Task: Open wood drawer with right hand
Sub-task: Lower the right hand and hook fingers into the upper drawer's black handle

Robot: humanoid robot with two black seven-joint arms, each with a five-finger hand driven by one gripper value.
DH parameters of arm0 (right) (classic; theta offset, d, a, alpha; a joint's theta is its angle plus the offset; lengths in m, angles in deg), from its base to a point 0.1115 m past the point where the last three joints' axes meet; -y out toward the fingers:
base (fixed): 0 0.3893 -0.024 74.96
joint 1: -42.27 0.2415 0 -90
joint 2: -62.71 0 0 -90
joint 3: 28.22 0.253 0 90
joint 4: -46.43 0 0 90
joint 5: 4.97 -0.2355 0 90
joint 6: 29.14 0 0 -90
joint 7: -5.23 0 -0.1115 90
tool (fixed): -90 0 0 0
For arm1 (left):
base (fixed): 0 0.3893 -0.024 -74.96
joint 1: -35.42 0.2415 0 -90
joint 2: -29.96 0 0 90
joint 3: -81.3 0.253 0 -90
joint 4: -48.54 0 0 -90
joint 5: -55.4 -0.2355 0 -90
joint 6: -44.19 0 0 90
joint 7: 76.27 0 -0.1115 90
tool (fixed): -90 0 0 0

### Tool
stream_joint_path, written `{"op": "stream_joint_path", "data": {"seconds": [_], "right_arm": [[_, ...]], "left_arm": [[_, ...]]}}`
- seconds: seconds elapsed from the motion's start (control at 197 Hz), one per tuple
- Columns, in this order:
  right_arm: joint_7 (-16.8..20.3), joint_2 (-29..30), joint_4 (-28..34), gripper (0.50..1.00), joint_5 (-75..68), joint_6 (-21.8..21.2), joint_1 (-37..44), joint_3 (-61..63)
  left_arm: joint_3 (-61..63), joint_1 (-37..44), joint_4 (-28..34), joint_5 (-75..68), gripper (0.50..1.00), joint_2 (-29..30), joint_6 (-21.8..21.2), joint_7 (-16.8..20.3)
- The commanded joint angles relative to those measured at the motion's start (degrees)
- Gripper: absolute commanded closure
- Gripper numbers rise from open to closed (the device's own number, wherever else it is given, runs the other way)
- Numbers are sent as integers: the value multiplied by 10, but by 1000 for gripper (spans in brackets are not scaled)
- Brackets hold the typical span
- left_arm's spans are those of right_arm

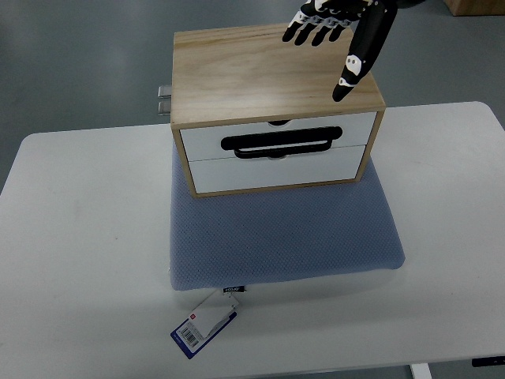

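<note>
A small wooden drawer box (260,71) stands on a blue-grey padded mat (284,237) on the white table (79,260). It has two white drawer fronts, upper (205,140) and lower (276,172), both pushed in, with a black looped handle (282,143) along the seam between them. My right hand (335,35), black with white joints, comes in from the top right and hovers over the box's back right corner. Its fingers (316,31) are spread and hold nothing; the thumb (351,71) points down toward the box's front right edge. The left arm is out of sight.
A labelled tag (203,324) hangs off the mat's front edge. A small metal fitting (164,101) sticks out behind the box on the left. Grey floor lies beyond the table's far edge.
</note>
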Motion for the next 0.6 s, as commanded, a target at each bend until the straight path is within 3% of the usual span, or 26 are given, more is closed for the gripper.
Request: {"op": "stream_joint_path", "data": {"seconds": [0.0, 0.097, 0.183, 0.595], "right_arm": [[0, 68, 1, 568, -84, 98, 9, -31], [0, 119, 0, 566, -106, 184, -6, -33], [0, 146, -1, 566, -106, 221, -25, -36], [0, 157, -6, 566, -74, 222, -79, -62]], "left_arm": [[-1, 0, 1, 0, 500, 0, 0, 1], [-1, 0, 2, 0, 500, 0, 0, 1], [-1, 0, 4, 0, 500, 0, 0, 1], [-1, 0, 4, 0, 500, 0, 0, 0]]}}
